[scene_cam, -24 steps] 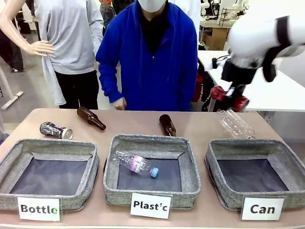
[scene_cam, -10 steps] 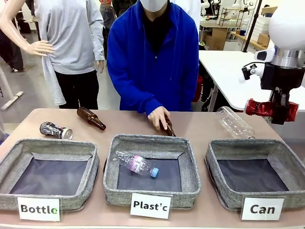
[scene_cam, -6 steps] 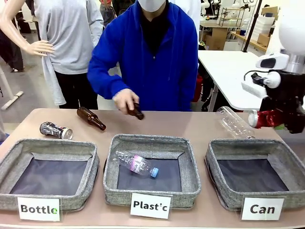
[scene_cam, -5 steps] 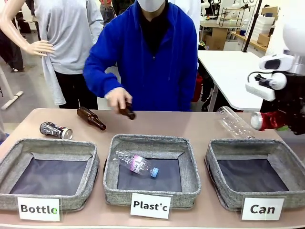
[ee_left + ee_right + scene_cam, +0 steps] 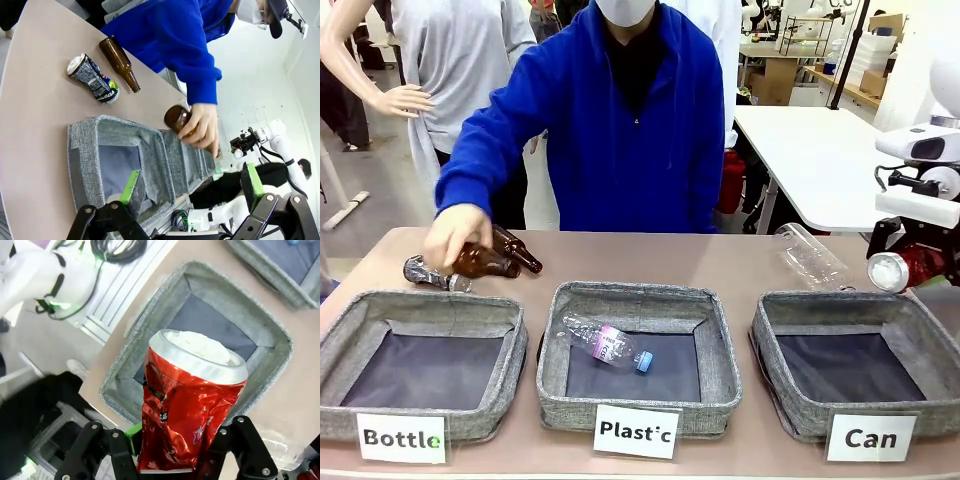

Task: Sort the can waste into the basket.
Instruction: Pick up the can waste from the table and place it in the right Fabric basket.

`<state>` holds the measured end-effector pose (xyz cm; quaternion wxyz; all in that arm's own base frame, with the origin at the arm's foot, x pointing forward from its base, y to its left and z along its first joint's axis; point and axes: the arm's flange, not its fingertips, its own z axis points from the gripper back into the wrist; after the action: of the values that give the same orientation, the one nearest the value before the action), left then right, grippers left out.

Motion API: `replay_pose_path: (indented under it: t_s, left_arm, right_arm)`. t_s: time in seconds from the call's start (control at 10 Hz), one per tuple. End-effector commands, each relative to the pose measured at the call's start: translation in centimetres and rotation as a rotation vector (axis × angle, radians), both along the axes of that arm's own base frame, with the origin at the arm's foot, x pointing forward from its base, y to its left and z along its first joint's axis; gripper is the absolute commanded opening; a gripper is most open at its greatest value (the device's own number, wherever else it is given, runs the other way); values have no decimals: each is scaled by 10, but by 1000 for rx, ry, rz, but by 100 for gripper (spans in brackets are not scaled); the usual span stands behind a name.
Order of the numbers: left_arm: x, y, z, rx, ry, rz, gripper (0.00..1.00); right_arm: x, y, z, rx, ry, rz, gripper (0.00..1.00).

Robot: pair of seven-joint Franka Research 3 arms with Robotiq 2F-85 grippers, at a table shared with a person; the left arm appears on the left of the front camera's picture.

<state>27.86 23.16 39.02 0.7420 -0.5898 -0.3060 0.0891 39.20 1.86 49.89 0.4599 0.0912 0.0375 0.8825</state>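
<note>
Front view: a tan table (image 5: 720, 262) stood in a workshop room. The "Can" basket (image 5: 820, 305) held nothing, and the "Plastic" bin (image 5: 715, 340) held one clear bottle (image 5: 610, 346). The right gripper (image 5: 912, 268) was clamped on the red can (image 5: 892, 270) above the basket's far right corner.

Left wrist view: the left gripper (image 5: 192, 180) had its fingers apart (nothing between them). The silver can (image 5: 94, 80) lay on the table beside the "Bottle" bin (image 5: 80, 150).

Right wrist view: the basket lay beneath the red can.

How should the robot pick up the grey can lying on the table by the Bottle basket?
Probably from straight above, pinching the silver can across its middle. It lies on its side on the table, so its long rounded sides are free for the jaws. The brown bottle beside it lies apart, leaving some room.
</note>
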Motion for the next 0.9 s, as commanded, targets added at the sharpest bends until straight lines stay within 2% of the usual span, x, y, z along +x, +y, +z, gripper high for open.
replay_pose_path:
  t_s: [0.0, 0.1, 0.2, 0.3, 0.6, 0.7, 0.8]
  left_arm:
    - [-14, 25, 33, -48, -95, 44, 100]
    - [-34, 62, 68, -165, -190, 118, 100]
    - [-56, 91, 87, -245, -269, 173, 100]
    - [-70, 109, 96, -297, -310, 209, 100]
    - [-83, 123, 97, -310, -339, 248, 100]
    - [-84, 119, 97, -329, -337, 235, 100]
    - [-81, 116, 97, -317, -335, 228, 100]
  right_arm:
    - [4, -3, 0, 28, 12, -43, 0]
    - [7, -4, -2, 36, 21, -52, 0]
    - [9, -5, -3, 42, 24, -52, 0]
    - [10, -5, -4, 44, 26, -55, 0]
    - [13, -5, -8, 42, 33, -63, 0]
    - [12, -5, -8, 41, 28, -66, 12]
    - [14, -4, -7, 41, 33, -72, 51]
